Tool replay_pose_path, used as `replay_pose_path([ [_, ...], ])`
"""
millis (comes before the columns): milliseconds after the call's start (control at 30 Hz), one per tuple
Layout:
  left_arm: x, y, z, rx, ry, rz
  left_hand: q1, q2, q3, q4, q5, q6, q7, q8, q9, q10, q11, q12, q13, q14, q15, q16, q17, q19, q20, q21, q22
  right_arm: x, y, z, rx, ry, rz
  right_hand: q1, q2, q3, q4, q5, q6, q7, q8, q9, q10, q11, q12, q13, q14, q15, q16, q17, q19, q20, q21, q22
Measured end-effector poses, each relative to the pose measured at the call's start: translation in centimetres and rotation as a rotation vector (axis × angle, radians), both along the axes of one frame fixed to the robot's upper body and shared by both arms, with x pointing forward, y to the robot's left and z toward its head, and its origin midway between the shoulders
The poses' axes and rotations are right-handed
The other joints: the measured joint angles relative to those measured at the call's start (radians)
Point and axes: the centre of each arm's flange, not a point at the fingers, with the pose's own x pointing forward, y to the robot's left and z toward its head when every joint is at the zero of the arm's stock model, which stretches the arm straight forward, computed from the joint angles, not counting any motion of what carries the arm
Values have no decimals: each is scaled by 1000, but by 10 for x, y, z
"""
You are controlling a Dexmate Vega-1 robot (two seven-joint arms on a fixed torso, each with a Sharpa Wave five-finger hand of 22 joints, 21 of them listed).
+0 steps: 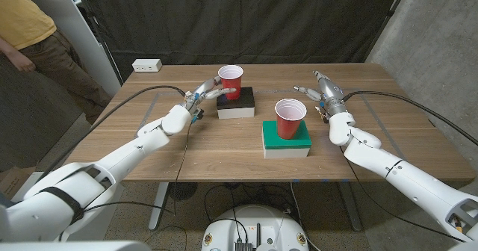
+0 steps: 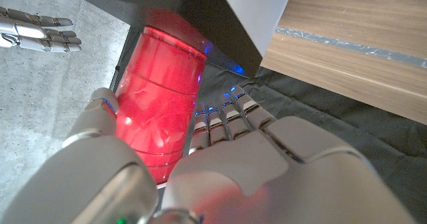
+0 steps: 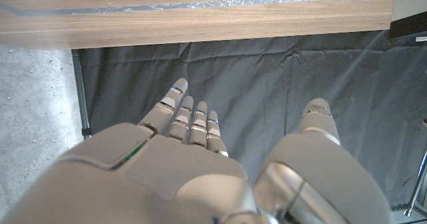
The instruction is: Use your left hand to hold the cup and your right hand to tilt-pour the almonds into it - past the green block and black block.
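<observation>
Wooden table (image 1: 224, 143), left hand (image 1: 200, 95) open around red cup (image 1: 231, 79) atop black block (image 1: 236, 100); right hand (image 1: 321, 91) outstretched, fingers spread, empty.

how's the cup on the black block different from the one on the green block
The cup on the black block stands farther back and to the robot's left; the cup on the green block stands nearer, toward the right. The left hand is open around the first cup, while the second cup stands untouched, the right hand open beside it. Their bases differ: black block against green block. Both are red, upright and look alike in shape.
</observation>
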Motion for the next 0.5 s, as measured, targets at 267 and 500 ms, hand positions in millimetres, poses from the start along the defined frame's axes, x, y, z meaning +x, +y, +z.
replay_pose_path([
  [267, -1, -2, 1, -18, -2, -7, 57, 60, 29, 12, 0, 60, 7, 7, 0, 55, 1, 8, 0, 53, -3, 7, 0, 50, -1, 4, 3, 1, -2, 1, -1, 0, -1, -5, 5, -4, 4, 0, 0, 0, 0, 0, 5, -2, 0, 0, 0, 0, 0, 0, 5, 5, 4, 0],
  [500, -3, -2, -3, -60, 6, -25, 82, 135, 45, 15, 0, 94, 8, 7, 0, 90, -10, 12, 0, 85, -3, 15, 0, 83, -2, 8, 3, 2, -2, 3, -6, 1, 0, -5, 5, -4, 4, 0, 0, 0, 0, 0, 5, -2, 0, 0, 0, 0, 0, 0, 5, 5, 4, 0],
])
